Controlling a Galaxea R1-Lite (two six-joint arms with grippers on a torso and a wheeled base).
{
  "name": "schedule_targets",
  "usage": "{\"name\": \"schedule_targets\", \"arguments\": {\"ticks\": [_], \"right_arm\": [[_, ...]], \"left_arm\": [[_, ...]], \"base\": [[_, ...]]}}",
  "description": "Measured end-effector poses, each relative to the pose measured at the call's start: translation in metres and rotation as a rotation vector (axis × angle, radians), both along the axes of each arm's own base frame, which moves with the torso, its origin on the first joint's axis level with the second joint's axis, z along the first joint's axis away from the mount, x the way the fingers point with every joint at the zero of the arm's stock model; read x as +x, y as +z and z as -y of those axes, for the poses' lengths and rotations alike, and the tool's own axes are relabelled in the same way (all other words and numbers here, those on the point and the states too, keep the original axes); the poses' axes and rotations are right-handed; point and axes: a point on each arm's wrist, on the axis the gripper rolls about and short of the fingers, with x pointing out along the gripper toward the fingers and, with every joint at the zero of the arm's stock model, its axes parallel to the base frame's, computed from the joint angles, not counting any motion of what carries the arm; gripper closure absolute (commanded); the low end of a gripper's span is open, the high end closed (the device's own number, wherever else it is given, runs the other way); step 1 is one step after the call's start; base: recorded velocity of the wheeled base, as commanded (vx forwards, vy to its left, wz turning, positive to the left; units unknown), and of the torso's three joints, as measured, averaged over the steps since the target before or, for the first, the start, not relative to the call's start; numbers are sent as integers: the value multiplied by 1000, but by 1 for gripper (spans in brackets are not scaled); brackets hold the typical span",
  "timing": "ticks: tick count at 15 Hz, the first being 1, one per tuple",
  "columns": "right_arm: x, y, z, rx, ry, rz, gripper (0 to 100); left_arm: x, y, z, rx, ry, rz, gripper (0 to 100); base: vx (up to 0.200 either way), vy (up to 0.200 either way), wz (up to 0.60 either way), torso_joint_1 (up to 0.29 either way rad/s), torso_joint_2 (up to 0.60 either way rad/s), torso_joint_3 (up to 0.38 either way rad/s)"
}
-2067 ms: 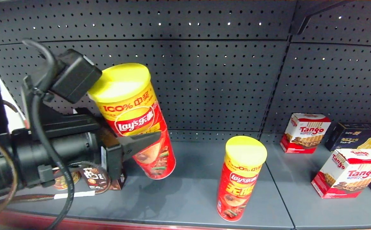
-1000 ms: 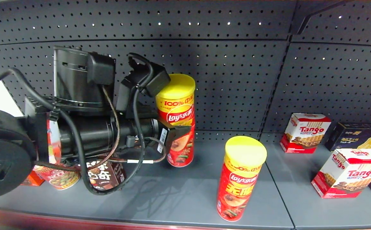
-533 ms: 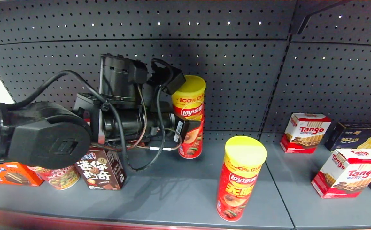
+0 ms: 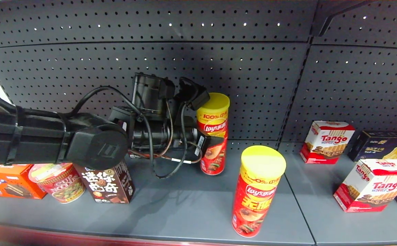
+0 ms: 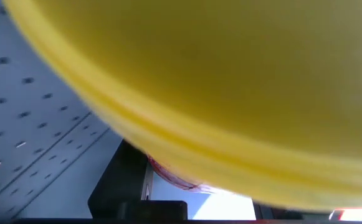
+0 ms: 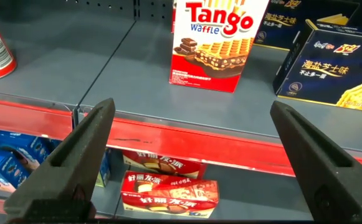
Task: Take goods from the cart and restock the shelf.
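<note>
The chip can is squeezed between the left gripper's jaws, maybe touching the shelf. Letting go comes next. The right gripper gapes wide, empty.

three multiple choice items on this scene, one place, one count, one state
1. The chip can in the left gripper sits where, against the free-standing can?
A) farther forward
B) farther back, by the pegboard
C) on top of it

2. Yellow-lidded cans in the head view?
A) one
B) two
C) four

3. The right gripper is
A) open, empty
B) shut on a box
C) shut on a can

1 B: it stands nearer the pegboard.
2 B: one held, one free.
3 A: its jaws stand wide apart, nothing between.
</note>
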Motion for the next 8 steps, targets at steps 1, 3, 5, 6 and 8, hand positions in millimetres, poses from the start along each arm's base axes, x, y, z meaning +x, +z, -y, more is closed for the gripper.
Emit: {"name": "schedule_targets", "arguments": {"ticks": [1, 3, 5, 6, 8], "right_arm": [[0, 0, 0, 0, 0, 0, 0], [0, 0, 0, 1, 1, 0, 0], [0, 0, 0, 1, 1, -1, 0], [0, 0, 0, 1, 1, -1, 0], [0, 0, 0, 0, 2, -1, 0]], "left_arm": [[2, -2, -1, -5, -15, -7, 100], [10, -3, -2, -8, -16, -13, 100], [19, 0, -1, -25, -33, -6, 100], [22, 0, 0, -22, -36, -15, 100], [27, -2, 1, -5, -39, -30, 100]], "base": [[0, 0, 0, 0, 0, 0], [0, 0, 0, 0, 0, 0], [0, 0, 0, 0, 0, 0], [0, 0, 0, 0, 0, 0], [0, 0, 0, 0, 0, 0]]}}
